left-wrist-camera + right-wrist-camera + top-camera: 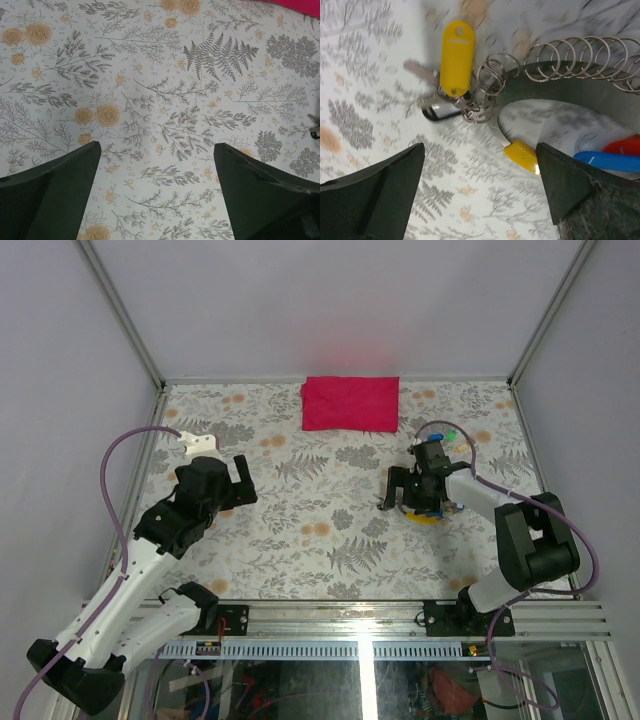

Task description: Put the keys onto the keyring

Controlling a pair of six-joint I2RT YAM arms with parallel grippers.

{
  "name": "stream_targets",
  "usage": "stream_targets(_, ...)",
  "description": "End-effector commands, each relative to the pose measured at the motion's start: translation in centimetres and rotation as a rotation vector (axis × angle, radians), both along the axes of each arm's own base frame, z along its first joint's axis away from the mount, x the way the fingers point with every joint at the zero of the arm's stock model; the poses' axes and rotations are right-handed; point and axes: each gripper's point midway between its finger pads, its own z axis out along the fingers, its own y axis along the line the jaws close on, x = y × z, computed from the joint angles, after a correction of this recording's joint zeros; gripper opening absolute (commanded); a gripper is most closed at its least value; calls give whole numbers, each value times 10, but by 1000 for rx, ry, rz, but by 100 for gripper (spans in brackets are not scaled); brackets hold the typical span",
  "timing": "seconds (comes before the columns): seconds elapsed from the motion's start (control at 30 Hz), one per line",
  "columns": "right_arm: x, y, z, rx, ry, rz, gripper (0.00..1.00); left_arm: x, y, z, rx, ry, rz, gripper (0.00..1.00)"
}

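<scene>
In the right wrist view the keys lie bunched on the floral table: a yellow tag point(457, 56), a silvery key point(421, 70) and a dark-headed key point(439, 109). Thin silvery keyring loops point(490, 76) touch that bunch. More wire rings point(580, 50) run along a dark curved holder point(555, 85). A blue tag point(610, 161), a red tag point(625, 146) and a yellow piece point(522, 154) lie at the right. My right gripper point(480, 147) point(398, 492) hovers open just short of the bunch, holding nothing. My left gripper point(156, 146) point(243, 483) stands open over bare table at the left.
A red cloth point(350, 402) lies flat at the table's back middle. Green and blue bits point(455, 437) show behind the right wrist. Metal frame posts and white walls bound the table point(330, 540); the arm bases sit on the front rail.
</scene>
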Motion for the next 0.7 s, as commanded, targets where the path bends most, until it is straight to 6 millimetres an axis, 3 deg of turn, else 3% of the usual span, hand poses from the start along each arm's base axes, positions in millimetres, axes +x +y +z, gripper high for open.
stream_targets(0.0,-33,21,9,10,34,27,100,8,-7,8,-28,-50,-12,100)
stream_targets(0.2,-60,66,17,12,14,117,97,8,-7,8,-29,-49,-14,100)
stream_targets(0.3,-71,99,24,23,-10,188,96,8,-7,8,-29,-50,-14,100)
stream_targets(0.57,-86,196,50,189,-93,463,92,8,-8,7,-29,-45,-16,100)
stream_targets(0.67,-86,214,63,241,-137,523,91,8,-8,7,-27,-45,-16,100)
